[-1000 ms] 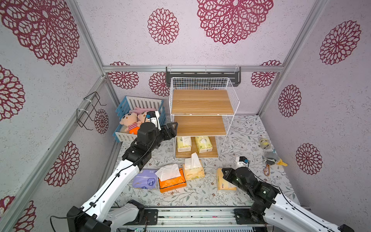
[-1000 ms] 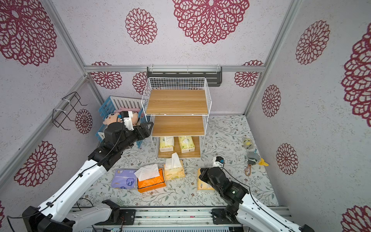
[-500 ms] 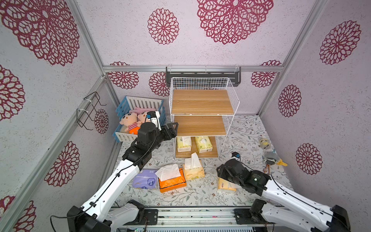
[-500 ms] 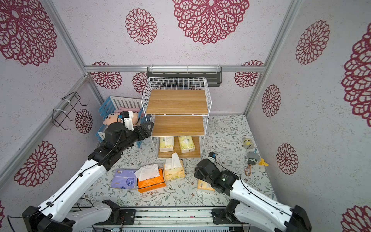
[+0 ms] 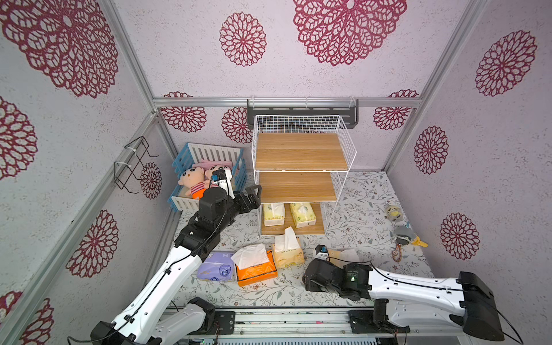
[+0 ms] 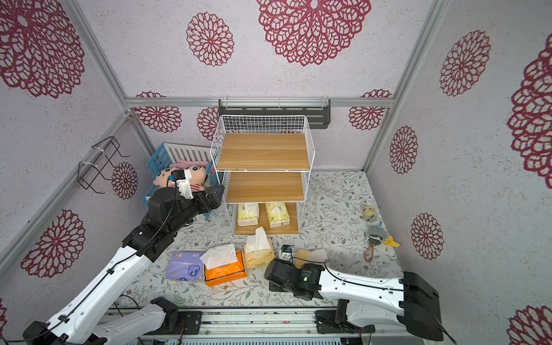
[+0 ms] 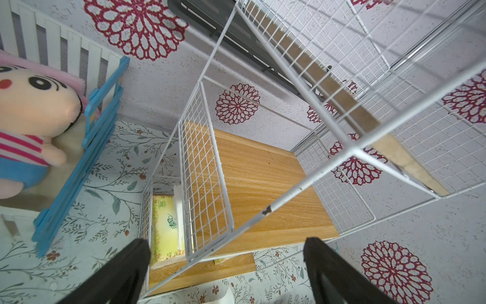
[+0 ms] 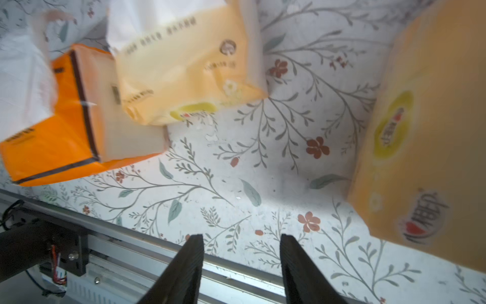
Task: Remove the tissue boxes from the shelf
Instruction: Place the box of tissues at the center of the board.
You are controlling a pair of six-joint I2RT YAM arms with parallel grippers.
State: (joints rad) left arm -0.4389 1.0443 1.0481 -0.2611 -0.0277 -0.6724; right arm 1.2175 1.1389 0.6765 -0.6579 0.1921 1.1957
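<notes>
Fingers (image 7: 118,276) wide beside shelf (image 7: 252,184), left arm (image 5: 179,268) raised

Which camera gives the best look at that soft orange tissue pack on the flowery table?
The top views: both show the soft orange tissue pack whole and sharp, white tissue sticking out. The right wrist view catches it close but blurred. The left wrist view misses it.

Bright, even light with soft shadows throughout; top views bend at the edges, and the right wrist view is blurred.
</notes>
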